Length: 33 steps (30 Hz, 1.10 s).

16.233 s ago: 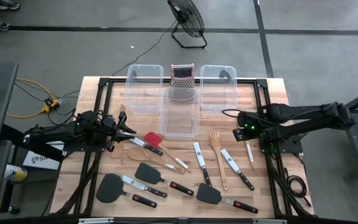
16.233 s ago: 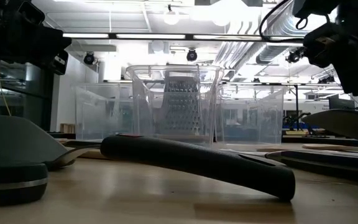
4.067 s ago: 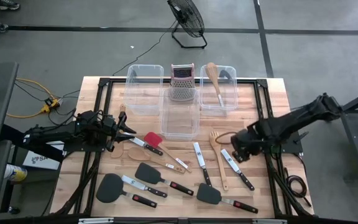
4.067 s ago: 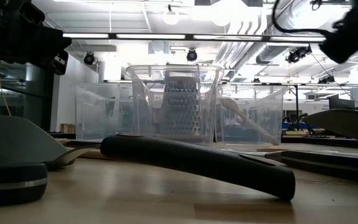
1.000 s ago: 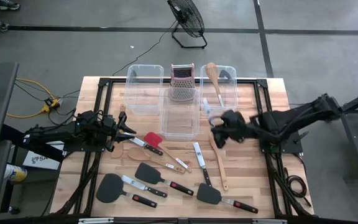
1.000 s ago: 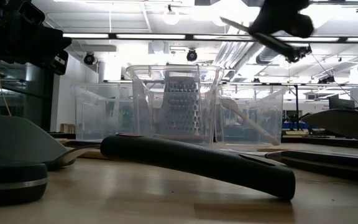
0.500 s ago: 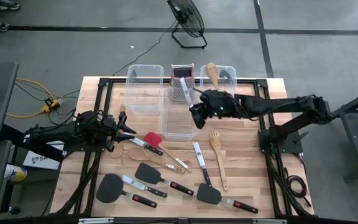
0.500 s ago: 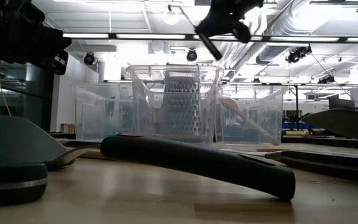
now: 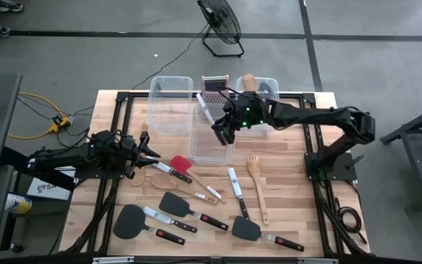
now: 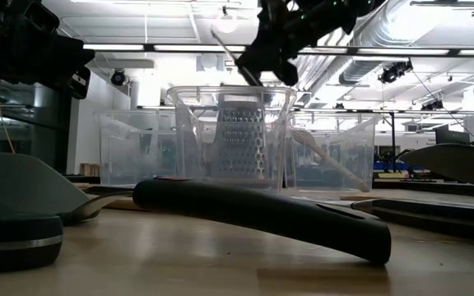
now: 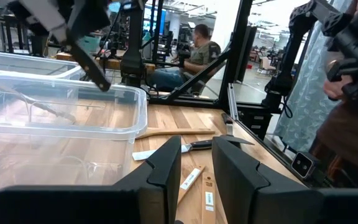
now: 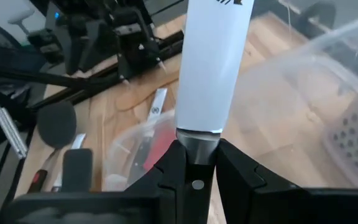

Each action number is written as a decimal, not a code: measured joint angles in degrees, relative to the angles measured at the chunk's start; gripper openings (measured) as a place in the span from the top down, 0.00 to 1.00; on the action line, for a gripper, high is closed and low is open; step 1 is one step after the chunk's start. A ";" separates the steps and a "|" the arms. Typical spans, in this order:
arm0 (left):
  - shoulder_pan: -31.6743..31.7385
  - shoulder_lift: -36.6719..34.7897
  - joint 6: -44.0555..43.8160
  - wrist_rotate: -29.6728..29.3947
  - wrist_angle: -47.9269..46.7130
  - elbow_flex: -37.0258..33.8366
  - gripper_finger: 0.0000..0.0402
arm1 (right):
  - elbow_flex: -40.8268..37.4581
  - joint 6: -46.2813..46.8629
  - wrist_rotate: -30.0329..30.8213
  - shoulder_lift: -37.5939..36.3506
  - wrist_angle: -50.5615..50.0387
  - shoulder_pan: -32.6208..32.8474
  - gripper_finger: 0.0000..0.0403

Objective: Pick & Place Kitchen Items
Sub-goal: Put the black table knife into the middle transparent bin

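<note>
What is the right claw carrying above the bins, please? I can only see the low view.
Observer: A steel knife; the right claw grips it at the base of its blade.
Operator: Thank you. Which bin is beneath it?
Observer: Seen from above, it hangs over the middle clear bin, beside the box grater.

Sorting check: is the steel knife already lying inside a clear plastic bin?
No, the right hand holds the steel knife in the air above the middle clear bin.
</note>
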 joint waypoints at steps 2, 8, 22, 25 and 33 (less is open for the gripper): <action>-0.01 0.01 0.00 0.00 0.02 0.00 0.78 | 0.00 1.54 -0.74 0.94 0.46 -0.17 0.86; -0.02 -0.01 -0.01 0.00 0.00 0.00 0.78 | 0.00 5.68 -3.31 1.52 1.05 -1.10 0.86; 0.00 0.01 0.01 0.00 0.00 0.00 0.78 | 0.00 13.96 1.99 1.52 -4.74 -1.10 0.86; -0.02 0.01 -0.01 0.00 0.00 0.00 0.78 | 0.00 16.38 3.00 1.52 -5.96 -1.05 0.86; -0.02 0.01 -0.01 0.00 0.02 0.00 0.78 | 0.00 21.33 7.30 1.52 -7.45 -1.05 0.86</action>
